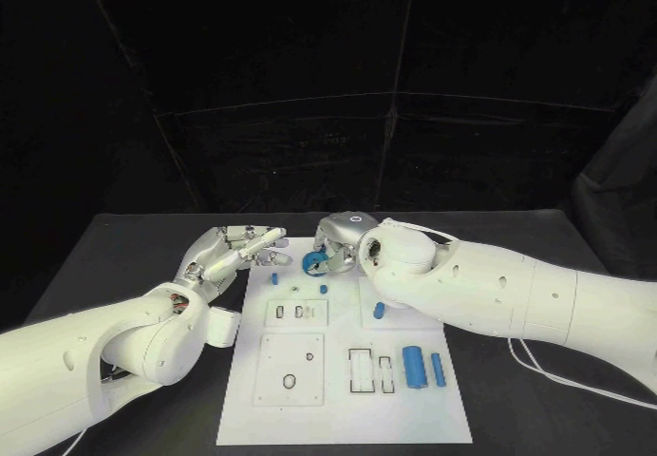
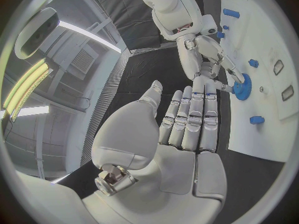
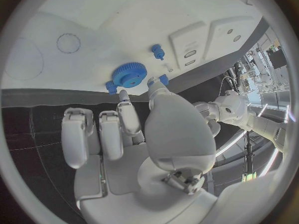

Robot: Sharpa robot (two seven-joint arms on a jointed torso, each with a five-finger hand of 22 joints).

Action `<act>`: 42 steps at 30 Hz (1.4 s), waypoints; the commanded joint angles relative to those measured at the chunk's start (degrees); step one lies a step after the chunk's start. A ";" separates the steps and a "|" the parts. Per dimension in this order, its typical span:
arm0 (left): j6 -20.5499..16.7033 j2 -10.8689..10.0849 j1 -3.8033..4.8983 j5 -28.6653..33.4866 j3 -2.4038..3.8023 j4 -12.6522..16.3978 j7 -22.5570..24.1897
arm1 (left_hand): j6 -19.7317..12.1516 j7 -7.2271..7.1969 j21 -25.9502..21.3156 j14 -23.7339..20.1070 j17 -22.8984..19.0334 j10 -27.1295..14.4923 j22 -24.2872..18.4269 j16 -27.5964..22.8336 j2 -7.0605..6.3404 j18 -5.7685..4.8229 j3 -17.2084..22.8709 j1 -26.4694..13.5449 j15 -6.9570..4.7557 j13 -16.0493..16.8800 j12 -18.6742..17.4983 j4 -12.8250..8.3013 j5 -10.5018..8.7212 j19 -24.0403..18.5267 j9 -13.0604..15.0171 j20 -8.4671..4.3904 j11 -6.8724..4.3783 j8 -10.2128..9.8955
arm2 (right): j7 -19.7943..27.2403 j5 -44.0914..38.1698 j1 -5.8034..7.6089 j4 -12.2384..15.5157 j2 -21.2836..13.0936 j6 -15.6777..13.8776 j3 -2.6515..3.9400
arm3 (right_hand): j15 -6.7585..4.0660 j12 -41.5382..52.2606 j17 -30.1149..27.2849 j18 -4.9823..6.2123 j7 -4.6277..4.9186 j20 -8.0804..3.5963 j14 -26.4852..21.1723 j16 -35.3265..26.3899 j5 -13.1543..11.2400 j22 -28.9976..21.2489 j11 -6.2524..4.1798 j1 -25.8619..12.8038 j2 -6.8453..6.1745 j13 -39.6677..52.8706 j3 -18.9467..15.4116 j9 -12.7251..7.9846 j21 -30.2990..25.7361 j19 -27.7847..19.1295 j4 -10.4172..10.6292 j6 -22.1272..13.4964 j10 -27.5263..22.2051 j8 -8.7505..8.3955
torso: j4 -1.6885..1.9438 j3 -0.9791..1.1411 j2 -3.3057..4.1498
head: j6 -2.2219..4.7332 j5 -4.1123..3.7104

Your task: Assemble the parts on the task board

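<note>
The white task board (image 1: pixel 343 399) lies in the middle of the black table. A blue gear (image 1: pixel 315 264) (image 2: pixel 241 87) (image 3: pixel 129 74) lies flat on the board's far left part. My right hand (image 1: pixel 346 243) (image 2: pixel 206 55) (image 3: pixel 134 134) is open over it, the thumb and a fingertip apart. My left hand (image 1: pixel 230 251) (image 2: pixel 181 129) hovers flat beside the board's far left corner, fingers straight and apart, holding nothing. Two small blue pegs (image 1: pixel 274 279) (image 1: pixel 323 289) stand just in front of the gear.
Another small blue part (image 1: pixel 380 310) lies mid-board. Two longer blue cylinders (image 1: pixel 412 364) (image 1: pixel 439 369) lie near the board's right edge, next to narrow slots (image 1: pixel 360 370). Raised white blocks with holes (image 1: pixel 296 312) (image 1: pixel 290 370) take up the board's left half.
</note>
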 commanded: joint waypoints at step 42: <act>0.89 0.34 0.02 -0.16 0.02 -1.64 0.35 | 0.47 -0.06 -0.46 0.00 0.23 0.62 -0.24 -0.62 0.34 0.37 0.09 0.65 0.33 0.03 -0.36 -0.55 0.20 0.18 0.02 0.22 0.03 -0.43 | 29.34 31.07 -2.62 4.02 -27.87 -10.12 -0.13 | -0.72 -1.13 6.16 0.16 -1.08 -0.56 4.04 -1.39 3.77 5.07 -1.27 10.09 0.03 -0.20 -0.63 -0.26 -1.85 -1.66 -8.25 -4.63 -0.95 -0.43 | -1.35 0.44 -0.21 | 0.63 -1.66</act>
